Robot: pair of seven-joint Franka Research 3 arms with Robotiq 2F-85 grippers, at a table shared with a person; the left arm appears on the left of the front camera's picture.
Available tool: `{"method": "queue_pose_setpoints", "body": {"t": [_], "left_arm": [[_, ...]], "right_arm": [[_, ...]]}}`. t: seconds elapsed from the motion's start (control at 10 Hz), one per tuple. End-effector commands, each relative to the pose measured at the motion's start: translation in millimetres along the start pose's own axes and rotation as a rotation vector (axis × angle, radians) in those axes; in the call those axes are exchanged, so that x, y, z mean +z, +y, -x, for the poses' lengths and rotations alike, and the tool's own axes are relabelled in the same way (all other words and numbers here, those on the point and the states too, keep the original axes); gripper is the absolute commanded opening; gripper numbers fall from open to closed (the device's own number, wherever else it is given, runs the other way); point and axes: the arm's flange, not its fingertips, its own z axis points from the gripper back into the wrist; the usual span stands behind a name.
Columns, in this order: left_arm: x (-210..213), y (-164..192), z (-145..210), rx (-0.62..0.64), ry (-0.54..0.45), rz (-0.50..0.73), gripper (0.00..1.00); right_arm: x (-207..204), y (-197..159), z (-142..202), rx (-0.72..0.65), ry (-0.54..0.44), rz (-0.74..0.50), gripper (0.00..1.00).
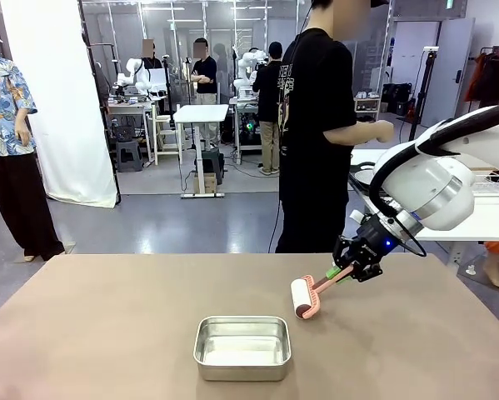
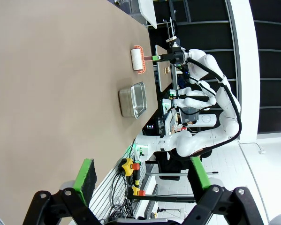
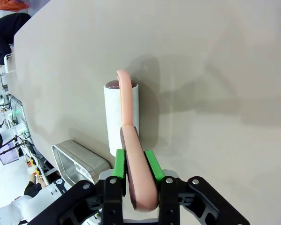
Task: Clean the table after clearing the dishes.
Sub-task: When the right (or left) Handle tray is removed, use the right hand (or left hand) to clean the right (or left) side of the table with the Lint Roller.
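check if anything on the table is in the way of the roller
Only the steel pan: it sits on the table, on the robot's side of the lint roller that the right gripper holds.

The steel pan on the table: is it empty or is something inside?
Empty. The front view shows the bare shiny bottom of the steel pan, standing upright on the table.

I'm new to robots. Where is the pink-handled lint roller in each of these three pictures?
Front view: the lint roller right of centre, held by the right tool, beyond and right of the steel pan.
Left wrist view: lint roller near the top, above the steel pan.
Right wrist view: lint roller in the middle, steel pan at lower left.
Shared landmark: the steel pan.
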Motion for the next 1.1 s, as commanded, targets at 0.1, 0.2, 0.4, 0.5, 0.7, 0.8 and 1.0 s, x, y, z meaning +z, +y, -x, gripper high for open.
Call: {"method": "queue_pose_setpoints", "body": {"t": [0.1, 0.2, 0.4, 0.5, 0.7, 0.8, 1.0], "left_arm": [[0.9, -2.4, 3.7, -0.005, -0.007, 0.002, 1.0], [0.9, -2.4, 3.7, -0.005, -0.007, 0.002, 1.0], [0.9, -2.4, 3.7, -0.005, -0.007, 0.002, 1.0], [0.9, -2.4, 3.7, -0.005, -0.007, 0.002, 1.0], [0.9, -2.4, 3.7, -0.005, -0.007, 0.002, 1.0], [0.9, -2.4, 3.7, -0.005, -0.007, 0.002, 1.0], [0.9, -2.4, 3.7, -0.005, -0.007, 0.002, 1.0]], "right_arm": [[-3.9, -32.1, -6.9, -0.028, -0.037, 0.067, 0.22], [2.3, -38.1, -6.9, -0.034, -0.052, 0.078, 0.22], [11.5, -53.8, -6.7, -0.052, -0.087, 0.111, 0.22], [18.1, -65.4, -8.0, -0.059, -0.089, 0.133, 0.22], [39.4, -88.0, -8.7, -0.066, -0.111, 0.173, 0.22], [47.3, -96.0, -7.8, -0.069, -0.109, 0.187, 0.22], [61.4, -109.4, -6.7, -0.059, -0.112, 0.193, 0.22]]}}
